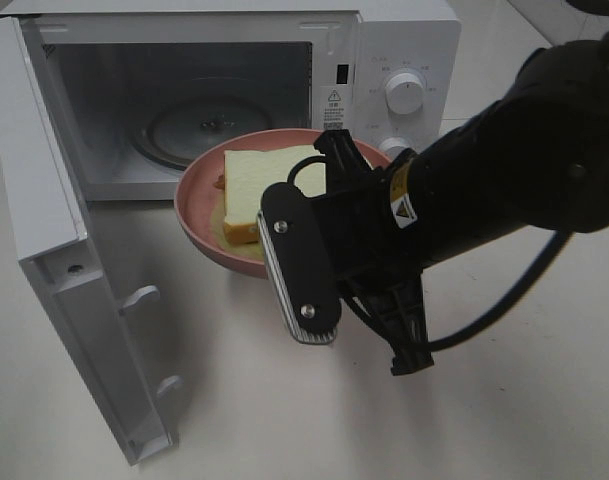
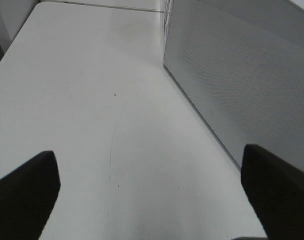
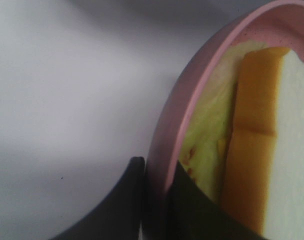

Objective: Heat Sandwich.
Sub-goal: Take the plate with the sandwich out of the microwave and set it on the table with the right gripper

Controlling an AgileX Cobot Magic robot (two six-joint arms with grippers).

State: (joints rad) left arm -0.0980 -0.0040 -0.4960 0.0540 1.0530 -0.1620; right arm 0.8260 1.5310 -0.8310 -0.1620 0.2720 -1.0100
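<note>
carrying the sandwich in: right gripper pinches the pink plate by its rim, microwave just ahead. next probably needs a level push inside. left gripper spread, empty.

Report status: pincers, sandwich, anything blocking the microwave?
Right pincer shut on pink plate rim; left pincer open, empty, beside the microwave. Sandwich on plate, at the cavity mouth, not yet inside. Door wide open; nothing blocking.

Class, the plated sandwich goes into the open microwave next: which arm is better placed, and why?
Right. The right gripper is shut on the pink plate at its rim, with the sandwich in front of the open microwave. The left gripper is open, holding nothing, over the table.
</note>
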